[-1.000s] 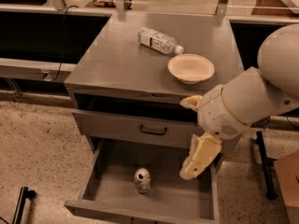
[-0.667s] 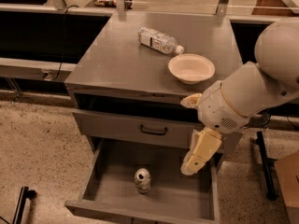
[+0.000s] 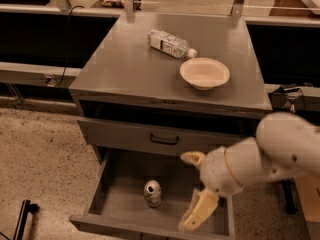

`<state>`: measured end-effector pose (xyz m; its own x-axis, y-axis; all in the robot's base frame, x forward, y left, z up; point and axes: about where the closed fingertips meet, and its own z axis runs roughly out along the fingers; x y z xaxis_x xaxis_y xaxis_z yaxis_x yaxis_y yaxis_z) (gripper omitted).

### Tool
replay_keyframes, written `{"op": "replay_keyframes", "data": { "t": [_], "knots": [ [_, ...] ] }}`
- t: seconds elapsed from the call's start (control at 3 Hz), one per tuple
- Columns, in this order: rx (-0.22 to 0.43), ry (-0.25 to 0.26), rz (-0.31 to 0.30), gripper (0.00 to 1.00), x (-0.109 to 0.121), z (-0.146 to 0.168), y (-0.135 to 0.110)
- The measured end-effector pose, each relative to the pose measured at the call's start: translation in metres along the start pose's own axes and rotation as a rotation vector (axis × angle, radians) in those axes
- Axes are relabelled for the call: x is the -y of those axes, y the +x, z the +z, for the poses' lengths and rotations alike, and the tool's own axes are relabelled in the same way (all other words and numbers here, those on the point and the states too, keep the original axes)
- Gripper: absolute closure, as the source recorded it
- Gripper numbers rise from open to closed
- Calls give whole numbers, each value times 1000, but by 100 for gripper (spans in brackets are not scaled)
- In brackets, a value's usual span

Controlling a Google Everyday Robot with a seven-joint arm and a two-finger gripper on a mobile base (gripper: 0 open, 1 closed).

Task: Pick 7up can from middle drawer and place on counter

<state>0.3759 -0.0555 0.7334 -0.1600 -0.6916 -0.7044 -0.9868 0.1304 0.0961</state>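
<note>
The 7up can stands upright on the floor of the open middle drawer, near the middle. My gripper hangs low over the right part of the drawer, just right of the can and not touching it. Its two cream fingers are spread apart and hold nothing. The counter is the grey cabinet top above.
A clear plastic water bottle lies on its side at the back of the counter, and a cream bowl sits to its right. A closed drawer front with a dark handle is above the open drawer. A dark stand is on the floor at left.
My arm has come down and the gripper has dropped from beside the drawer front to the level of the open drawer, closer to the can. The can has not moved.
</note>
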Motion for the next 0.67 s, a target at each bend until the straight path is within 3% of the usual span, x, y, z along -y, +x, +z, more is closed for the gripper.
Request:
{"op": "replay_keyframes", "data": {
  "t": [0.33, 0.67],
  "knots": [
    [30, 11, 8, 0, -8, 34, 30],
    [24, 12, 33, 0, -5, 35, 30]
  ]
}}
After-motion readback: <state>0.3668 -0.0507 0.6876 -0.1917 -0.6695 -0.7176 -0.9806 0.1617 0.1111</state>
